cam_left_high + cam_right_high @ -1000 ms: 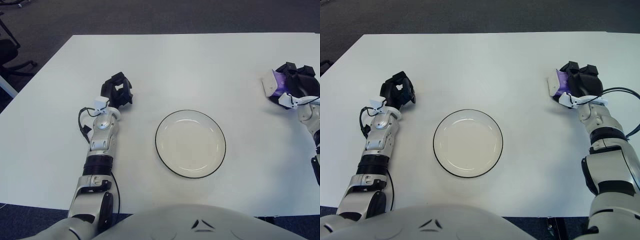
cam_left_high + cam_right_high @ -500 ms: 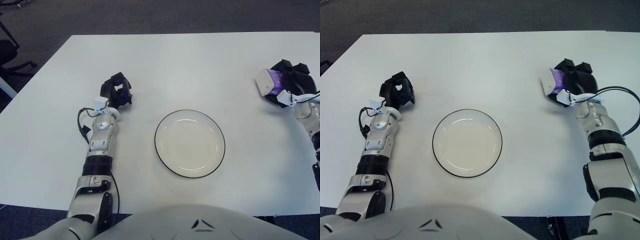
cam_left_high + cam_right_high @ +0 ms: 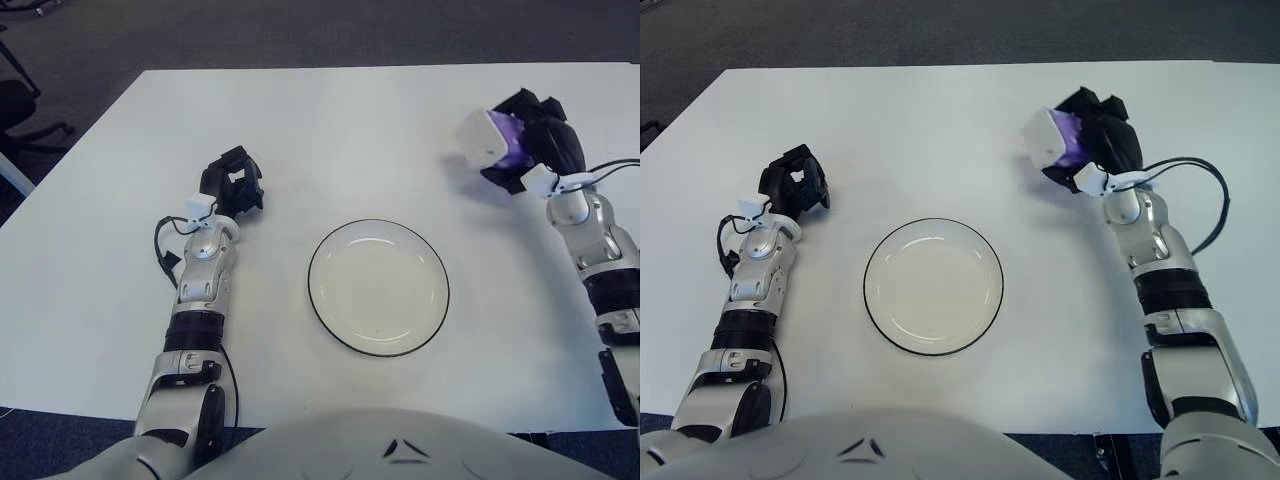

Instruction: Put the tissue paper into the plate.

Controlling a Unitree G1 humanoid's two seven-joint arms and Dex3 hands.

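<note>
No readable text, labels or numbers; tissue pack (image 3: 1052, 137) print, if any, illegible.

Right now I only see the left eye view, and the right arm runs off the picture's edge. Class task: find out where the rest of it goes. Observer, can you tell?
Observer: Yes. In the right eye view more of the right arm shows, reaching back over the table and off the picture at the bottom right.
Operator: And the cable at the wrist?
Observer: The black cable loops out on the arm's outer side and curves back in toward the forearm.
Operator: How near the table's end is the hand?
Observer: The table's far right corner is out of view here, beyond and to the right of the right hand, which grips the tissue paper up and right of the plate. The left hand shows left of the plate.
</note>
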